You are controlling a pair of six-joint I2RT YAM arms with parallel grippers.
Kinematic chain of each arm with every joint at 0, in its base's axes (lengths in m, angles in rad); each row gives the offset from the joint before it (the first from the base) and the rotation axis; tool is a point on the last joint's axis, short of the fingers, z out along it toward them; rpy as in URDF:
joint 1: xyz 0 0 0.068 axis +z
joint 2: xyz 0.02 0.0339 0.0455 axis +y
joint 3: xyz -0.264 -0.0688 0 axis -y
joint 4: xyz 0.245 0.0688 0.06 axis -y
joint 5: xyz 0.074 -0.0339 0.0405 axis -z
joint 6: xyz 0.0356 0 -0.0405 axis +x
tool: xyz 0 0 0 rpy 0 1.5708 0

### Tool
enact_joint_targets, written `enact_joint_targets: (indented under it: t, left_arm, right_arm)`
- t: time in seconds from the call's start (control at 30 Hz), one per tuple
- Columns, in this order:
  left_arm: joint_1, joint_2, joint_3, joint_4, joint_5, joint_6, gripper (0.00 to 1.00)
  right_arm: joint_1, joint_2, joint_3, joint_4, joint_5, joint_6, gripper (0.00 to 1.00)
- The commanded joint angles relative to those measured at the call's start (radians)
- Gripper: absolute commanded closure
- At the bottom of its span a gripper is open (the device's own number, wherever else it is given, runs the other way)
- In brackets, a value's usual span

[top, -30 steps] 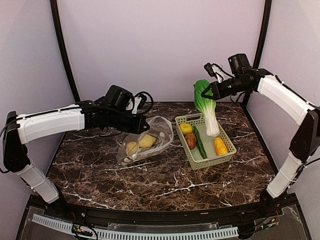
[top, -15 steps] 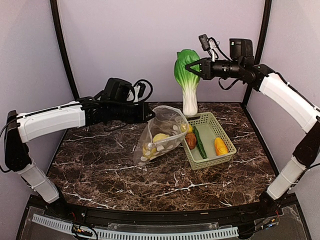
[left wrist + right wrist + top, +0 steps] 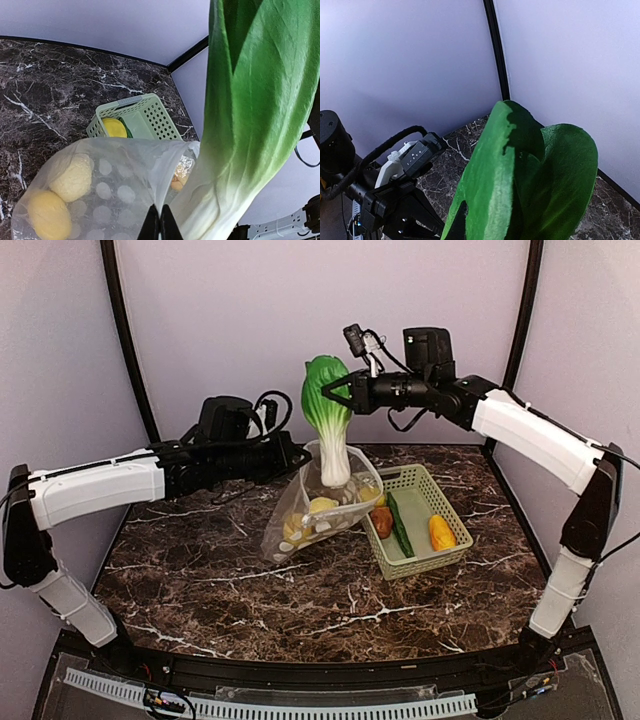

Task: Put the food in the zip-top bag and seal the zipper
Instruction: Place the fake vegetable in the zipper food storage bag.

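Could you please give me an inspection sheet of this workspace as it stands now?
Surface: dark marbled table.
Job's things: bag lifted, two yellow pieces inside; cabbage upright, stem at its mouth; brown piece, green piece, orange piece in basket.
Clutter: nothing seen.
Hands: left hand shut on bag's rim; right hand shut on cabbage's leaves.
Cables: loops at both wrists.
Surroundings: lilac walls, black posts.

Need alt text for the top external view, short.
The right gripper holds a green cabbage upright by its leaves, white stem at the mouth of the zip-top bag, which the left gripper holds open. A green basket beside it holds more toy food.
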Motion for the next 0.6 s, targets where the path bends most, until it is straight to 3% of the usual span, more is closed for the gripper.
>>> enact_joint_targets:
  t: [0.0,0.13,0.37,0.5,0.57]
  left_arm:
    - [0.009,-0.073,-0.102,0.16,-0.081,-0.165,0.99]
    - [0.009,-0.076,-0.135,0.213,-0.154,-0.215,0.99]
    - [0.011,-0.09,-0.179,0.27,-0.217,-0.278,0.99]
    - [0.014,-0.11,-0.208,0.278,-0.259,-0.286,0.99]
    - [0.019,-0.124,-0.223,0.29,-0.27,-0.285,0.99]
  right_arm:
    - [0.033,-0.028,-0.028,0.039,0.179,0.053,1.0]
    - [0.051,-0.015,-0.056,0.025,0.249,0.151,1.0]
    - [0.138,0.023,-0.022,-0.054,0.416,0.152,0.98]
    - [0.159,0.014,-0.063,-0.076,0.414,0.195,0.8]
    - [0.159,0.006,-0.085,-0.076,0.347,0.192,0.59]
